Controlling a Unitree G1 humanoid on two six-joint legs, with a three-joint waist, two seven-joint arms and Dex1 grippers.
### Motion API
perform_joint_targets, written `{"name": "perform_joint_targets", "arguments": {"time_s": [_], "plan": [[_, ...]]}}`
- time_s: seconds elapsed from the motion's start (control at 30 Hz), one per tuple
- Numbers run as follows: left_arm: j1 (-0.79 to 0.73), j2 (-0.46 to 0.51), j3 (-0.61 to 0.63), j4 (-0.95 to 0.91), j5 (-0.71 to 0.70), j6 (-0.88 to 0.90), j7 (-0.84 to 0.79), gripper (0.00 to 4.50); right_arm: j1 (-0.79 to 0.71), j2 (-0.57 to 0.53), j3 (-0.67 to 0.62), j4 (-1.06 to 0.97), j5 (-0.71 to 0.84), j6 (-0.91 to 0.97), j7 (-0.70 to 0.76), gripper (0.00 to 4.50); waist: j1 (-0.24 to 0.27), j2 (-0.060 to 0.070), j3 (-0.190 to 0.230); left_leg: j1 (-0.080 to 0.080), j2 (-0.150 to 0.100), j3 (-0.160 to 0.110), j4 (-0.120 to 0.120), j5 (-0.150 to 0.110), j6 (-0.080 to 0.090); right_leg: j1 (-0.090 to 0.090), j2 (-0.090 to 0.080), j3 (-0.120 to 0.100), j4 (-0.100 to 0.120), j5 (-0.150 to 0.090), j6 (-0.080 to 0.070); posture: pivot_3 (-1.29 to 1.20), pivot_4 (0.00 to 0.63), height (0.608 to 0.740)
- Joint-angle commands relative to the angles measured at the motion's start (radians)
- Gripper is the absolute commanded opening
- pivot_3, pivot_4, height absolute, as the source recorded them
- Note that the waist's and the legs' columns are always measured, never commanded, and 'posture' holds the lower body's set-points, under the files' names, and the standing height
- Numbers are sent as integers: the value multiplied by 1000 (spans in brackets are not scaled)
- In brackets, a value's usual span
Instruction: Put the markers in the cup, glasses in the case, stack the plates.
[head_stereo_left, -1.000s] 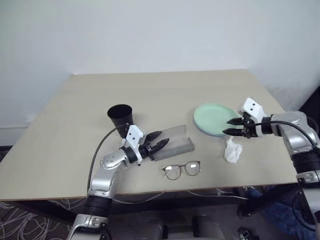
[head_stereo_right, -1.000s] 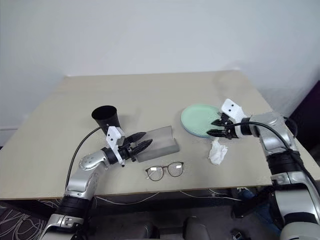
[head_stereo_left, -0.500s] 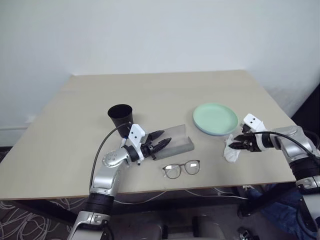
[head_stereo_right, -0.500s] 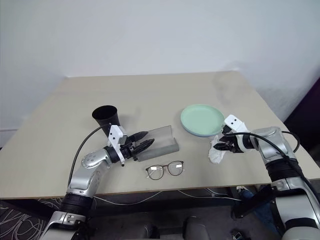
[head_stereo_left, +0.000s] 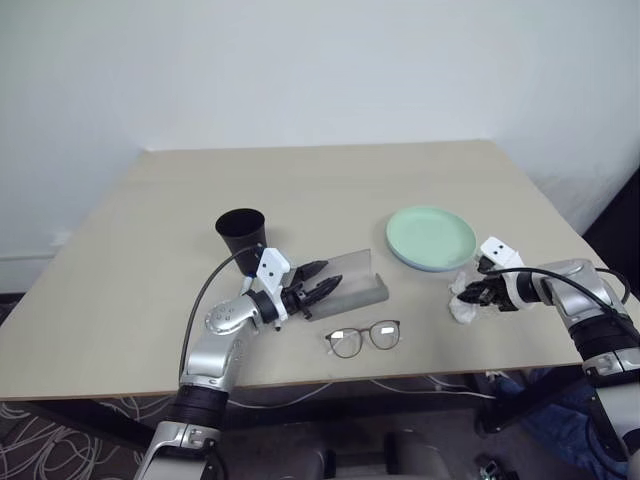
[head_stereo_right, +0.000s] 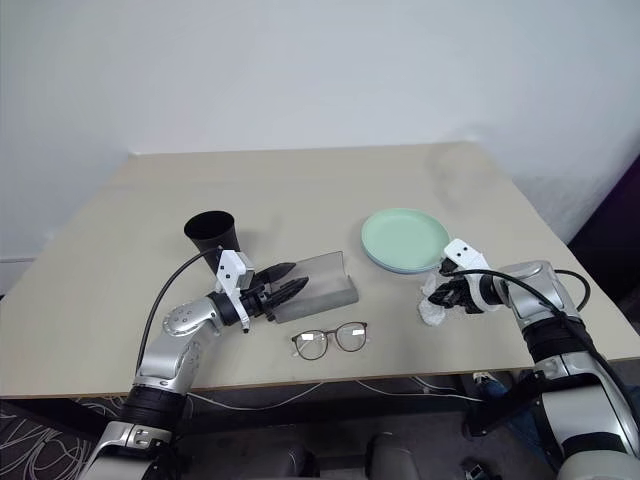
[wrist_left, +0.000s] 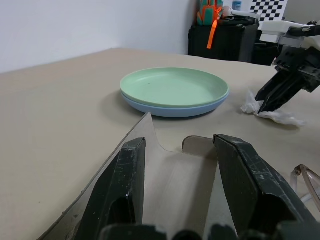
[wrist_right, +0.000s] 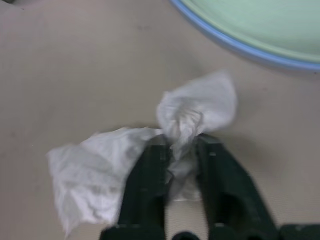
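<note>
The mint green plate (head_stereo_left: 431, 236) lies on top of the light blue one (wrist_left: 165, 106) at the right of the table. The grey case (head_stereo_left: 352, 283) lies open mid-table, and my left gripper (head_stereo_left: 318, 281) stands open at its left end, its fingers (wrist_left: 125, 175) either side of the raised lid (wrist_left: 172, 180). The glasses (head_stereo_left: 363, 338) lie unfolded in front of the case. The black cup (head_stereo_left: 241, 232) stands upright behind the left gripper. My right gripper (wrist_right: 181, 142) is shut on a crumpled white tissue (wrist_right: 195, 112) in front of the plates. The markers are out of view.
The tissue (head_stereo_left: 463, 306) rests on the table (head_stereo_left: 300, 190) close to the right front edge. A white wall rises behind the table. Dark equipment (wrist_left: 225, 35) stands beyond the table's right side.
My right gripper has come down from beside the plates onto the tissue and shut on it. The left arm has kept still.
</note>
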Motion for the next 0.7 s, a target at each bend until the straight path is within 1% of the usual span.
{"name": "perform_joint_targets", "arguments": {"time_s": [0.03, 0.13, 0.27, 0.33, 0.43, 0.53, 0.7], "plan": [[-10, 0, 6, -34, 3, -19, 3, 2235, -15, -27, -25, -62, 23, 3, 24, 19, 0, 0, 0, 0, 0, 0, 0, 0, 0, 0, 0, 0, 0, 0, 0, 0, 0, 740], [-10, -1, 5, -33, 3, -20, 2, 2235, -17, -36, -40, -97, 37, -19, 35, 19, 1, 0, 0, 0, 0, 0, 0, 0, 0, 0, 0, 0, 0, 0, 0, 0, 0, 740], [-10, 2, 7, -32, 2, -20, -1, 2235, -42, -55, -86, -184, 96, -62, 83, 19, 0, 0, 0, 0, 0, 0, 0, 0, 0, 0, 0, 0, 0, 0, 0, 0, 0, 740], [-11, 3, 7, -32, 1, -18, -3, 2235, -73, -50, -100, -189, 101, -83, 69, 19, -1, 0, 0, 0, 0, 0, 0, 0, 0, 0, 0, 0, 0, 0, 0, 0, 0, 740], [-16, 0, 2, -34, -7, -8, -14, 2235, -158, -10, -96, -94, 61, -153, -18, 19, -1, 0, 0, 0, 0, 0, 0, 0, 0, 0, 0, 0, 0, 0, 0, 0, 0, 740], [-20, 5, -15, -47, -11, 5, -42, 2235, -230, 33, -66, 37, 18, -252, -67, 19, 0, 0, 0, 0, 1, 1, 0, 0, 0, 0, 0, 0, 0, 0, 0, 0, 0, 740], [-20, 13, -23, -56, -11, 19, -66, 2235, -352, 120, -58, 314, -36, -398, -154, 19, -1, 0, 0, 0, 0, 0, -1, 0, 0, -1, 0, 0, 0, 0, 0, 0, 0, 740]]}}
